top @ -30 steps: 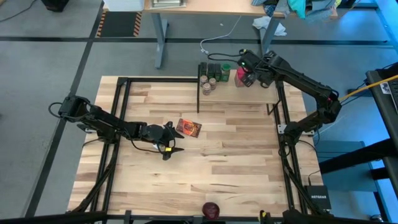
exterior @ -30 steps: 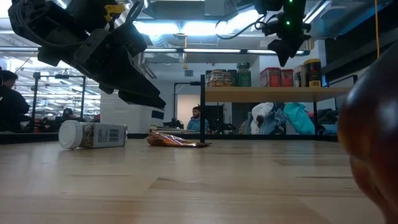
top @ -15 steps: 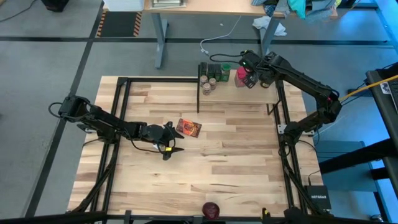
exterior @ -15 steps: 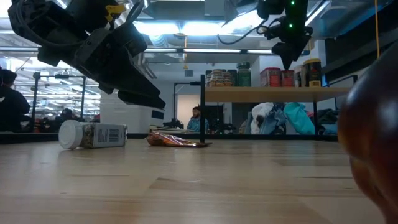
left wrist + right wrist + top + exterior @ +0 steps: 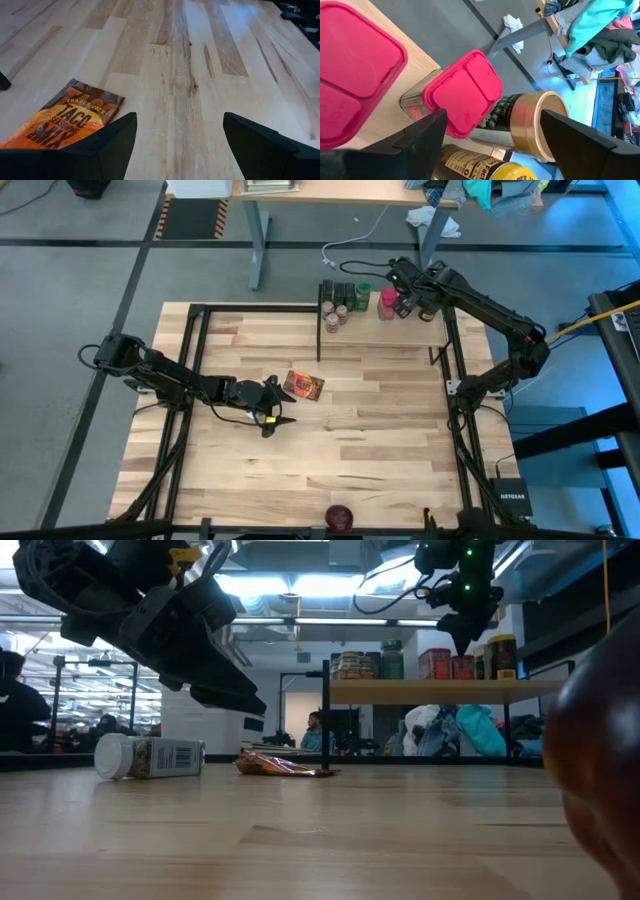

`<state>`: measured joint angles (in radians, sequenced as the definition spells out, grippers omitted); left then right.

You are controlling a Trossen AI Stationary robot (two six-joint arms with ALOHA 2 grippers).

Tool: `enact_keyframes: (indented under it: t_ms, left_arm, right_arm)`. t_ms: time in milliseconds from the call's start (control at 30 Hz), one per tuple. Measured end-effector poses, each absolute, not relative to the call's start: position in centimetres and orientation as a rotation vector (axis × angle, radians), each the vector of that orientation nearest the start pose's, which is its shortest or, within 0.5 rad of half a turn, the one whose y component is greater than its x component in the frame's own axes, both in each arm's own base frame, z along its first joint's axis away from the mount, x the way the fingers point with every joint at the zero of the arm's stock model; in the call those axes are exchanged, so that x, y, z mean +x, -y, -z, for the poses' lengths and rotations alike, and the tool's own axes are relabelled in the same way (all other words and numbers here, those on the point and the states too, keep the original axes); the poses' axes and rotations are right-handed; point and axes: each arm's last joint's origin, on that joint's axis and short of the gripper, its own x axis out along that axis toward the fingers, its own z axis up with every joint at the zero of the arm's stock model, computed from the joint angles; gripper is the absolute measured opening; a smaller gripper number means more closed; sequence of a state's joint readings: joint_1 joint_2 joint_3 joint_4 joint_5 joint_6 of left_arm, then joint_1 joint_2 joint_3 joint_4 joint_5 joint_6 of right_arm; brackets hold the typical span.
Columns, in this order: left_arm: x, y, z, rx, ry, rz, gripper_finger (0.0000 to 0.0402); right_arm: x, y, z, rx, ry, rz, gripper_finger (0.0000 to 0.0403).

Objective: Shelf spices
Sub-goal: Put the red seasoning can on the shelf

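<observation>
- Right end effector hangs over the far right end of the small light-wood shelf with black metal posts. Fingers are spread and empty, hovering above a pink-lidded clear spice box without gripping it, with a second pink box just beside.
- Left end effector hovers low over the big pale plank table, jaws wide and holding nothing, right next to the flat orange-red taco seasoning packet.
- Progress, I'd say: mostly done. The shelf already carries a row of small dark- and green-lidded jars, the pink boxes, plus a gold-lidded jar and a yellow-capped one at the right end.
- Still left: the taco packet, and a white-capped bottle lying on its side on the table.
- A round dark red thing sits at the table's near edge; can't tell if it's a spice.
- Nothing really blocks the packet, but it lies flat, so probably tricky to pinch.
</observation>
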<state>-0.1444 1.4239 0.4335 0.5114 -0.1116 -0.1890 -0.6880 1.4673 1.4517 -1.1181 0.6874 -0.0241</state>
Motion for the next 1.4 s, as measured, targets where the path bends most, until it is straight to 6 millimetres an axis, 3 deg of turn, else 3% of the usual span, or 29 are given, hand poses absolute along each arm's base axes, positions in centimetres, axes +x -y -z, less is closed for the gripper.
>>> enact_keyframes:
  t_ms: [900,1200,1400]
  left_arm:
    - [24.9,3.3,-14.8,-0.134,-0.474,-0.015,0.029]
    - [25.0,3.3,-14.8,-0.118,-0.474,-0.011,0.029]
    - [25.0,3.3,-14.8,-0.132,-0.474,-0.014,0.029]
  right_arm:
    - [19.9,18.9,-34.2,-0.096,-1.284,1.242,0.0331]
    - [21.4,15.9,-37.2,-0.112,-1.112,1.139,0.0331]
    - [22.7,14.5,-37.5,-0.041,-1.051,1.005,0.0331]
